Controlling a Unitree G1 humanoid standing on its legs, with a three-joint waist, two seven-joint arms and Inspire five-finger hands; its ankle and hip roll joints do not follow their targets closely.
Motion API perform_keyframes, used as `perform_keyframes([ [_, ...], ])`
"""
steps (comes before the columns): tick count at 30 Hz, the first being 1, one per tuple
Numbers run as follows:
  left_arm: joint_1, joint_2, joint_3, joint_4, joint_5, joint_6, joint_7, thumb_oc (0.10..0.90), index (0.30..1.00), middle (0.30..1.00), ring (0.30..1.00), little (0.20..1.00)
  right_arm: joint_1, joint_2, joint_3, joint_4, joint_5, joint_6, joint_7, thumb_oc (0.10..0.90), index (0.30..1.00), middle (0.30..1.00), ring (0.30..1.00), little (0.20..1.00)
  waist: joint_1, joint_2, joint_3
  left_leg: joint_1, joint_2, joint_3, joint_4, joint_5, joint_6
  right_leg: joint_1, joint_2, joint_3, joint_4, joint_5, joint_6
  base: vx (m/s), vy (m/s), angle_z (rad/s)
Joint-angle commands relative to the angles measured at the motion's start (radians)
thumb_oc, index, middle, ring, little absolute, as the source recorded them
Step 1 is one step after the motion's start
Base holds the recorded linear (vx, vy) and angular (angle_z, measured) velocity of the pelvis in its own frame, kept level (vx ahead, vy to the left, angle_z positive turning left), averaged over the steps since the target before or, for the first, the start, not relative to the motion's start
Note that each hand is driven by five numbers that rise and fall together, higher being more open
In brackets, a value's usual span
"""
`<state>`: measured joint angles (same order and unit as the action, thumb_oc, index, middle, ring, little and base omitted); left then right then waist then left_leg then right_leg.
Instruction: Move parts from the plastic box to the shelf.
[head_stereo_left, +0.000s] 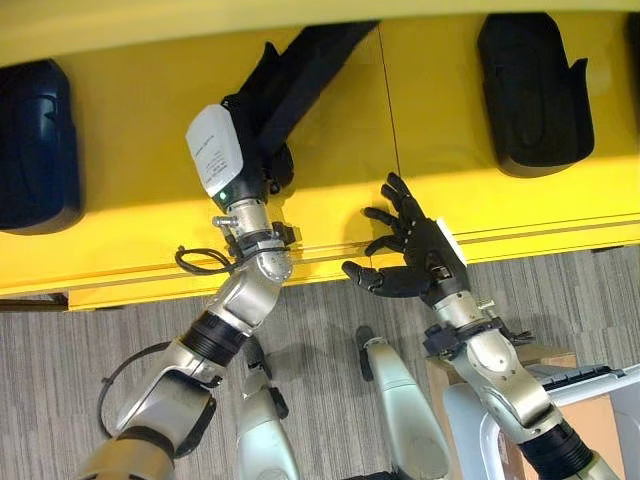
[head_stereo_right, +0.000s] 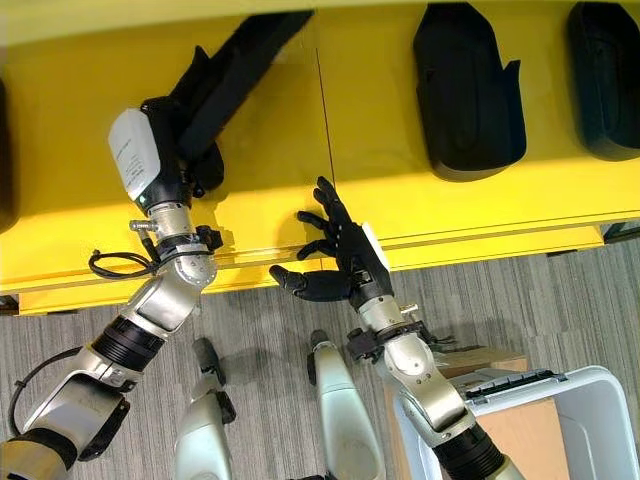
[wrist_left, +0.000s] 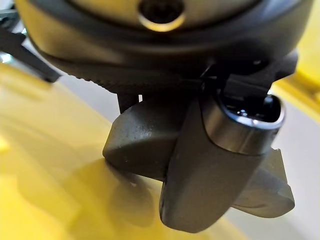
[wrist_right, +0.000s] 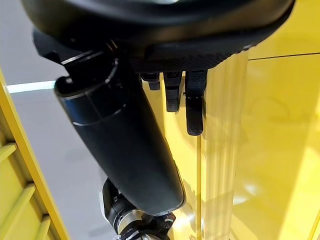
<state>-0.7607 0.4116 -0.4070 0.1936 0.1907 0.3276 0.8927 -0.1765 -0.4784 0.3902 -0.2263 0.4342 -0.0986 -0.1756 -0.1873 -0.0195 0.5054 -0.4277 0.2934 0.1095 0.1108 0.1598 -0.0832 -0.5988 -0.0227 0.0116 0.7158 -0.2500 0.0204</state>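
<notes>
A long black part (head_stereo_left: 312, 58) is held slanted above the yellow shelf (head_stereo_left: 130, 220), and my left hand (head_stereo_left: 252, 148) is shut on its lower end. In the left wrist view the thumb (wrist_left: 215, 165) presses on the dark part (wrist_left: 135, 145) just above the yellow surface. My right hand (head_stereo_left: 418, 252) hangs open at the shelf's front edge, right of the left hand, fingers spread and holding nothing. Its straight fingers (wrist_right: 195, 107) show against the yellow shelf. The white plastic box (head_stereo_right: 585, 410) stands on the floor at the lower right.
More black parts lie on the shelf: one at the far left (head_stereo_left: 35, 145), one to the right (head_stereo_right: 470, 90) and another at the far right (head_stereo_right: 605, 80). A seam (head_stereo_left: 390, 100) divides the shelf. Grey carpet (head_stereo_right: 560, 290) runs below its front edge.
</notes>
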Motion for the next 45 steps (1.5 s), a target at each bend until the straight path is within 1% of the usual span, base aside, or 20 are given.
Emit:
perform_keyframes([
  [1, 0.001, 0.016, 0.063, 0.004, -0.126, -0.053, 0.048, 0.400, 0.300, 0.300, 0.300, 0.300, -0.007, 0.041, 0.010, 0.103, 0.022, 0.093, -0.046, 0.900, 1.000, 1.000, 1.000, 1.000, 0.016, -0.068, 0.015, -0.017, -0.014, 0.020, 0.063, -0.058, -0.031, 0.040, -0.017, -0.093, -0.095, 0.023, 0.010, -0.04, -0.040, 0.04],
  [2, 0.013, -0.004, 0.078, -0.004, -0.153, -0.082, 0.064, 0.400, 0.300, 0.300, 0.300, 0.300, -0.015, 0.046, 0.010, 0.106, 0.022, 0.088, -0.046, 0.900, 1.000, 1.000, 1.000, 1.000, 0.020, -0.071, 0.015, -0.026, -0.012, 0.020, 0.059, -0.054, -0.033, 0.033, -0.018, -0.097, -0.105, 0.028, 0.010, -0.05, -0.035, 0.04],
  [4, 0.027, -0.031, 0.096, -0.019, -0.210, -0.114, 0.059, 0.400, 0.300, 0.300, 0.300, 0.300, -0.021, 0.052, 0.012, 0.103, 0.018, 0.087, -0.047, 0.900, 1.000, 1.000, 1.000, 1.000, 0.023, -0.072, 0.015, -0.032, -0.012, 0.022, 0.054, -0.050, -0.034, 0.028, -0.018, -0.099, -0.108, 0.029, 0.009, -0.02, -0.010, 0.02],
  [7, 0.043, -0.050, 0.108, -0.034, -0.228, -0.133, 0.061, 0.400, 0.300, 0.300, 0.300, 0.300, -0.023, 0.054, 0.014, 0.098, 0.017, 0.088, -0.053, 0.900, 1.000, 1.000, 1.000, 1.000, 0.025, -0.074, 0.015, -0.037, -0.014, 0.020, 0.055, -0.049, -0.034, 0.025, -0.016, -0.100, -0.104, 0.028, 0.008, 0.00, 0.000, 0.00],
  [9, 0.054, -0.069, 0.118, -0.051, -0.289, -0.145, 0.025, 0.400, 0.300, 0.300, 0.300, 0.300, -0.028, 0.058, 0.019, 0.099, 0.020, 0.090, -0.059, 0.900, 1.000, 1.000, 1.000, 1.000, 0.029, -0.076, 0.015, -0.040, -0.015, 0.020, 0.058, -0.048, -0.034, 0.027, -0.014, -0.102, -0.103, 0.027, 0.006, 0.00, -0.018, 0.00],
  [11, 0.056, -0.079, 0.118, -0.053, -0.314, -0.157, 0.017, 0.400, 0.300, 0.300, 0.300, 0.300, -0.032, 0.060, 0.019, 0.105, 0.023, 0.089, -0.060, 0.900, 1.000, 1.000, 1.000, 1.000, 0.030, -0.076, 0.015, -0.039, -0.016, 0.020, 0.057, -0.048, -0.035, 0.029, -0.015, -0.104, -0.108, 0.029, 0.005, 0.00, 0.000, 0.00],
  [14, 0.064, -0.096, 0.126, -0.068, -0.363, -0.155, 0.001, 0.400, 0.300, 0.300, 0.300, 0.300, -0.034, 0.059, 0.020, 0.112, 0.022, 0.084, -0.059, 0.900, 1.000, 1.000, 1.000, 1.000, 0.032, -0.070, 0.015, -0.037, -0.019, 0.021, 0.056, -0.047, -0.035, 0.032, -0.019, -0.107, -0.114, 0.030, 0.006, 0.00, 0.000, 0.00],
  [18, 0.108, -0.106, 0.135, -0.081, -0.422, -0.161, -0.004, 0.400, 0.300, 0.300, 0.300, 0.300, -0.041, 0.063, 0.019, 0.120, 0.020, 0.089, -0.057, 0.900, 1.000, 1.000, 1.000, 1.000, 0.039, -0.054, 0.015, -0.016, -0.027, 0.024, 0.047, -0.048, -0.032, 0.047, -0.029, -0.110, -0.119, 0.029, 0.006, 0.00, 0.000, 0.00],
  [22, 0.151, -0.098, 0.145, -0.115, -0.449, -0.170, -0.043, 0.400, 0.300, 0.300, 0.300, 0.300, -0.035, 0.065, 0.019, 0.125, 0.016, 0.084, -0.060, 0.900, 1.000, 1.000, 1.000, 1.000, 0.048, -0.042, 0.015, 0.008, -0.036, 0.020, 0.048, -0.054, -0.028, 0.072, -0.036, -0.115, -0.116, 0.021, 0.003, 0.04, -0.037, 0.03],
  [23, 0.178, -0.094, 0.153, -0.139, -0.486, -0.175, -0.079, 0.400, 0.300, 0.300, 0.300, 0.300, -0.034, 0.068, 0.018, 0.138, 0.018, 0.083, -0.060, 0.900, 1.000, 1.000, 1.000, 1.000, 0.055, -0.033, 0.015, 0.024, -0.042, 0.016, 0.046, -0.056, -0.026, 0.088, -0.041, -0.118, -0.116, 0.018, 0.002, 0.06, -0.036, 0.13],
  [25, 0.208, -0.090, 0.157, -0.166, -0.527, -0.186, -0.107, 0.400, 0.300, 0.300, 0.300, 0.300, -0.032, 0.070, 0.015, 0.149, 0.017, 0.076, -0.057, 0.900, 1.000, 1.000, 1.000, 1.000, 0.061, -0.024, 0.015, 0.038, -0.047, 0.013, 0.041, -0.057, -0.024, 0.102, -0.048, -0.122, -0.119, 0.017, 0.001, 0.05, -0.035, 0.11],
  [27, 0.242, -0.084, 0.165, -0.190, -0.540, -0.207, -0.129, 0.400, 0.300, 0.300, 0.300, 0.300, -0.032, 0.071, 0.018, 0.160, 0.015, 0.072, -0.063, 0.900, 1.000, 1.000, 1.000, 1.000, 0.068, -0.013, 0.015, 0.057, -0.053, 0.010, 0.033, -0.054, -0.023, 0.119, -0.056, -0.127, -0.121, 0.014, 0.000, 0.05, -0.012, 0.09],
  [28, 0.267, -0.076, 0.178, -0.210, -0.569, -0.224, -0.141, 0.400, 0.300, 0.300, 0.300, 0.300, -0.031, 0.074, 0.017, 0.166, 0.011, 0.074, -0.065, 0.900, 1.000, 1.000, 1.000, 1.000, 0.072, -0.003, 0.015, 0.070, -0.056, 0.009, 0.028, -0.049, -0.023, 0.130, -0.061, -0.129, -0.120, 0.010, -0.001, 0.07, 0.024, 0.04],
  [31, 0.308, -0.061, 0.202, -0.245, -0.614, -0.243, -0.186, 0.400, 0.300, 0.300, 0.300, 0.300, -0.030, 0.075, 0.017, 0.177, 0.010, 0.076, -0.072, 0.900, 1.000, 1.000, 1.000, 1.000, 0.080, 0.017, 0.015, 0.084, -0.058, 0.007, 0.018, -0.037, -0.023, 0.141, -0.065, -0.131, -0.123, 0.010, -0.006, 0.05, 0.028, 0.02],
  [32, 0.321, -0.058, 0.204, -0.253, -0.616, -0.248, -0.192, 0.400, 0.300, 0.300, 0.300, 0.300, -0.027, 0.074, 0.018, 0.177, 0.008, 0.075, -0.074, 0.900, 1.000, 1.000, 1.000, 1.000, 0.079, 0.018, 0.015, 0.090, -0.063, 0.006, 0.018, -0.039, -0.022, 0.145, -0.071, -0.131, -0.119, 0.003, -0.005, 0.05, 0.040, 0.05],
  [33, 0.359, -0.052, 0.214, -0.285, -0.646, -0.270, -0.219, 0.400, 0.300, 0.300, 0.300, 0.300, -0.012, 0.065, 0.017, 0.177, 0.004, 0.067, -0.075, 0.900, 1.000, 1.000, 1.000, 1.000, 0.083, 0.029, 0.015, 0.102, -0.067, 0.004, 0.015, -0.035, -0.022, 0.155, -0.077, -0.134, -0.117, -0.002, -0.007, 0.04, 0.035, 0.06],
  [34, 0.362, -0.052, 0.216, -0.289, -0.643, -0.273, -0.220, 0.400, 0.300, 0.300, 0.300, 0.300, -0.011, 0.064, 0.016, 0.177, 0.004, 0.066, -0.075, 0.900, 1.000, 1.000, 1.000, 1.000, 0.085, 0.033, 0.015, 0.101, -0.064, 0.004, 0.014, -0.030, -0.022, 0.154, -0.074, -0.134, -0.122, 0.004, -0.008, 0.06, 0.050, 0.08],
  [35, 0.385, -0.049, 0.226, -0.315, -0.631, -0.286, -0.224, 0.400, 0.300, 0.300, 0.300, 0.300, -0.002, 0.060, 0.016, 0.178, -0.001, 0.063, -0.077, 0.900, 1.000, 1.000, 1.000, 1.000, 0.086, 0.038, 0.015, 0.110, -0.069, 0.003, 0.013, -0.028, -0.022, 0.163, -0.080, -0.135, -0.118, -0.005, -0.008, 0.04, 0.038, 0.10],
  [41, 0.435, -0.042, 0.254, -0.371, -0.656, -0.305, -0.247, 0.400, 0.300, 0.300, 0.300, 0.300, 0.026, 0.042, 0.020, 0.185, -0.010, 0.046, -0.072, 0.900, 1.000, 1.000, 1.000, 1.000, 0.091, 0.054, 0.010, 0.129, -0.072, 0.001, 0.008, -0.022, -0.021, 0.179, -0.092, -0.139, -0.113, -0.014, -0.008, 0.04, 0.035, 0.04],
  [45, 0.428, -0.038, 0.261, -0.355, -0.674, -0.287, -0.224, 0.400, 0.300, 0.300, 0.300, 0.300, 0.026, 0.042, 0.025, 0.196, -0.009, 0.045, -0.061, 0.900, 1.000, 1.000, 1.000, 1.000, 0.089, 0.055, 0.006, 0.126, -0.073, 0.001, 0.014, -0.025, -0.022, 0.177, -0.092, -0.137, -0.106, -0.017, -0.008, 0.01, -0.009, 0.00],
])
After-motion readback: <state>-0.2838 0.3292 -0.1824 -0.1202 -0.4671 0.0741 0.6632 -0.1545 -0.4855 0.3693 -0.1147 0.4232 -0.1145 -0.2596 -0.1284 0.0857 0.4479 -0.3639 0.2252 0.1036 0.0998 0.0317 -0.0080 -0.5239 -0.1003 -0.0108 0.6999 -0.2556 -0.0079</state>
